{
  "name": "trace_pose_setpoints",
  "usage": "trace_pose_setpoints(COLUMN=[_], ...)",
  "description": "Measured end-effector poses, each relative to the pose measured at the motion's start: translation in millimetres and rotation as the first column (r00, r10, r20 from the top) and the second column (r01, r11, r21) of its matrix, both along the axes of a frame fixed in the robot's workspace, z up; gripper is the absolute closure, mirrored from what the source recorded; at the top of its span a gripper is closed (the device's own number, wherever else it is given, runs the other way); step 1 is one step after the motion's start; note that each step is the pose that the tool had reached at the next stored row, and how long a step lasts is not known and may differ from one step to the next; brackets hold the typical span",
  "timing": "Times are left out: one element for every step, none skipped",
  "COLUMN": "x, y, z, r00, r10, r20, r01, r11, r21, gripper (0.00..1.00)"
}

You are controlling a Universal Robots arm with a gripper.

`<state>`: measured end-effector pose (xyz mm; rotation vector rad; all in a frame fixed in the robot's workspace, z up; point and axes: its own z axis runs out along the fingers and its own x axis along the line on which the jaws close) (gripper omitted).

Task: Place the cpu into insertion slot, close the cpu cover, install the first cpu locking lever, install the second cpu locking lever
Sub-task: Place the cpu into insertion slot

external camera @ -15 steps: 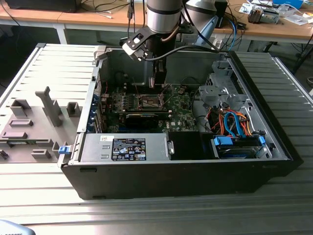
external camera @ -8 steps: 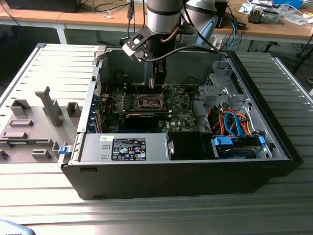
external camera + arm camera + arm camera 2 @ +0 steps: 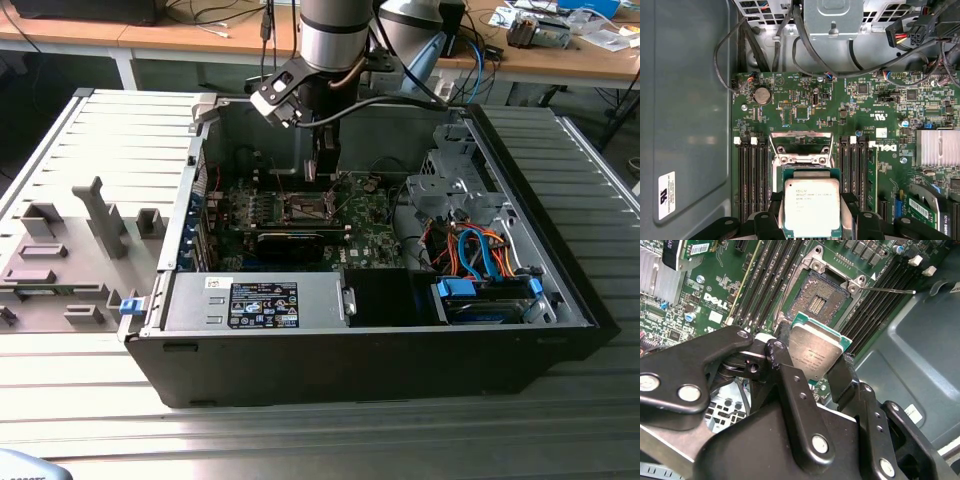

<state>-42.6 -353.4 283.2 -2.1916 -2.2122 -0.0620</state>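
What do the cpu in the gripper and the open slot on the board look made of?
The cpu: dull silver-grey metal lid with soft glare, on a green board-like base. The insertion slot: bright metal rim with shiny screws around a dark matte centre, probably plastic. The gripper shut on the cpu: matte black, metal or plastic unclear.

Setting: robotics laboratory or test workshop. Evidence: desktop computer case [image 3: 380,350], side panel off, laid flat on ribbed metal table [image 3: 300,440]; green motherboard [image 3: 375,225], drive cage [image 3: 450,190] and internal wiring [image 3: 470,250] open to view; robot arm [image 3: 335,35] above the case, gripper [image 3: 322,178] inside it, clamped on the cpu [image 3: 816,351]; grey plastic fixtures [image 3: 100,215] alongside, at the exterior view's left; wooden workbenches [image 3: 150,35] behind, strewn with cables [image 3: 215,15] and small parts.
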Motion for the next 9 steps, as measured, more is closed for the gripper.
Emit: trace_pose_setpoints(x=[0.0, 0.0, 0.0, 0.0, 0.0, 0.0, 0.0, 0.0, 0.0], y=[0.0, 0.0, 0.0, 0.0, 0.0, 0.0, 0.0, 0.0, 0.0], z=[-1.3, -2.5, -2.7, -2.8, -3.0, -3.1, -3.3, -3.6, -3.7], r00=[1.0, 1.0, 1.0, 1.0, 1.0, 1.0, 1.0, 1.0, 1.0], r10=[0.0, 0.0, 0.0, 0.0, 0.0, 0.0, 0.0, 0.0, 0.0], r20=[0.0, 0.0, 0.0, 0.0, 0.0, 0.0, 0.0, 0.0, 0.0], r01=[0.0, 0.0, 0.0, 0.0, 0.0, 0.0, 0.0, 0.0, 0.0], r11=[1.0, 1.0, 1.0, 1.0, 1.0, 1.0, 1.0, 1.0, 1.0], r21=[0.0, 0.0001, 0.0, 0.0, 0.0001, 0.0, 0.0, 0.0, 0.0], gripper=[0.46, 0.46, 0.46, 0.46, 0.46, 0.46, 0.46, 0.46, 0.46])
